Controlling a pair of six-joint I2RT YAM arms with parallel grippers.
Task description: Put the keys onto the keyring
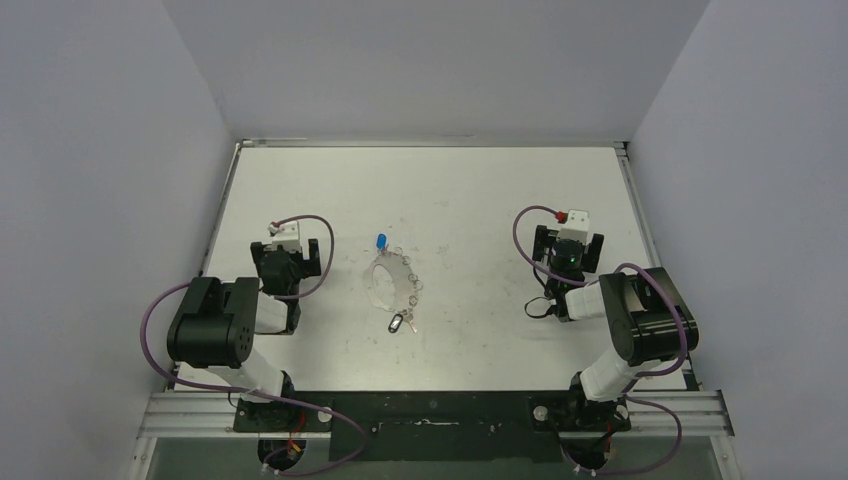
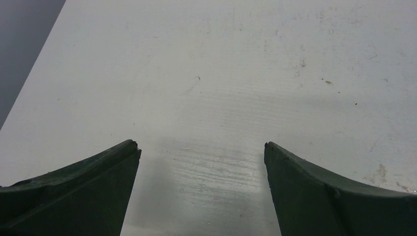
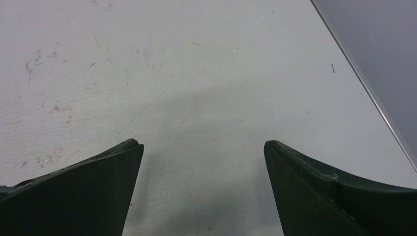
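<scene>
The flat pale grey see-thru keyring (image 1: 383, 282) lies mid-table on the white table (image 1: 480, 200), w/ the tiny blue-head metal key (image 1: 381, 240) by its far edge & the tiny dark-head metal key (image 1: 398, 322) by its near edge, while the black left gripper (image 2: 201, 145) & black right gripper (image 3: 203, 142) are spread wide, holding nothing, well apart from it.

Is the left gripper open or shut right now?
Open. The left gripper has its fingers spread wide apart, with only bare table between them.
</scene>
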